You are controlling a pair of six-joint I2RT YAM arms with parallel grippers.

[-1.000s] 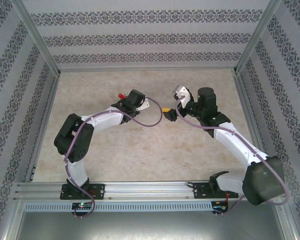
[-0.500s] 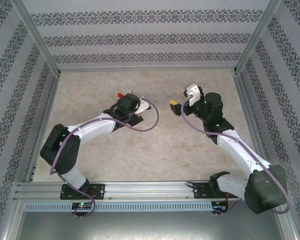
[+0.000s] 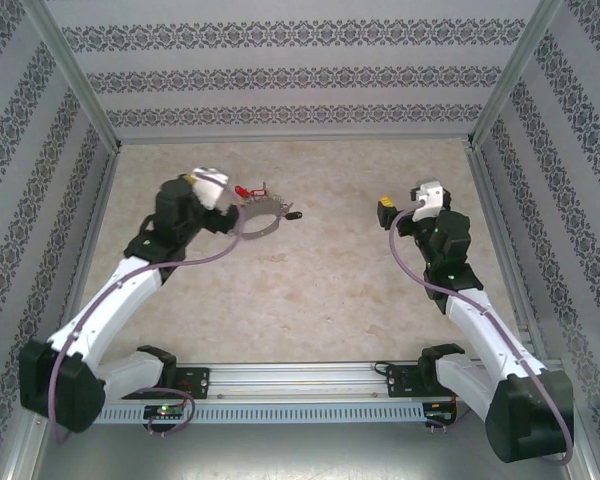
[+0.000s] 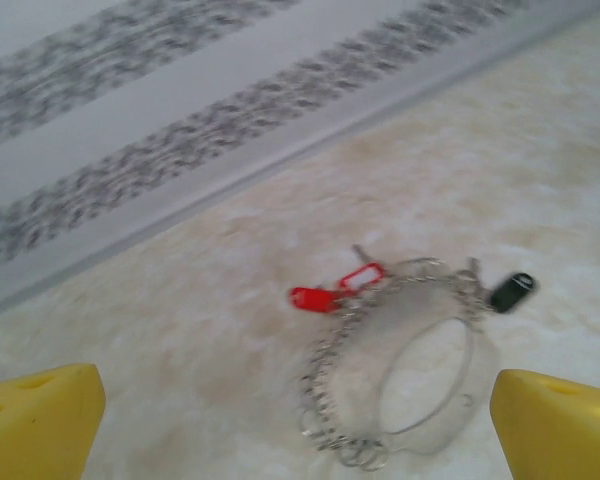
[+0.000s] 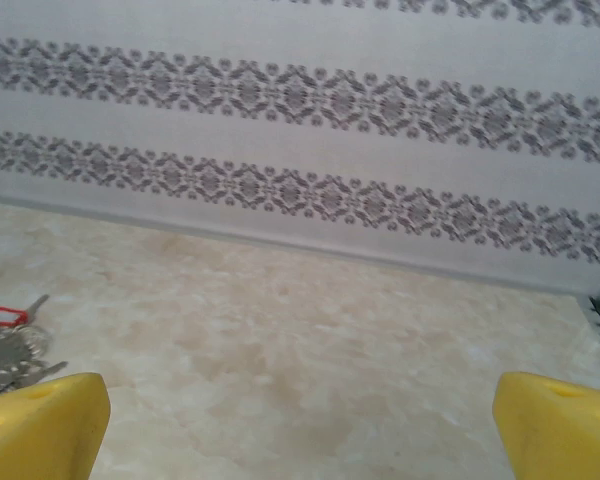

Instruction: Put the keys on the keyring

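While the left arm reaches along the left edge of the desk [image 3: 310, 290], the left fingers [image 4: 42, 418] stand wide apart with nothing between them, raised above the surface and turned toward the far edge. Just beyond them, in the far left part of the desk, lies the keyring [image 3: 261, 222], flat on the marbled top; seen from the left wrist, its broad, flat grey band carries a crowd of small rings along the far-left rim. A red-headed key [image 4: 313, 298] lies at the ring's far-left side with a red tag [image 4: 362, 277] just beside it, both touching the rim or nearly so; whether they are threaded on the ring cannot be told. At the ring's right side lies a black-headed key [image 4: 511, 291], close against the rim. The middle of the desk separates the ring from the right arm, which is drawn back near the right edge. The right fingers [image 5: 42, 425] are likewise spread wide and hold nothing, facing the patterned back wall [image 5: 310, 110], with the keyring at the left border of that wrist view.
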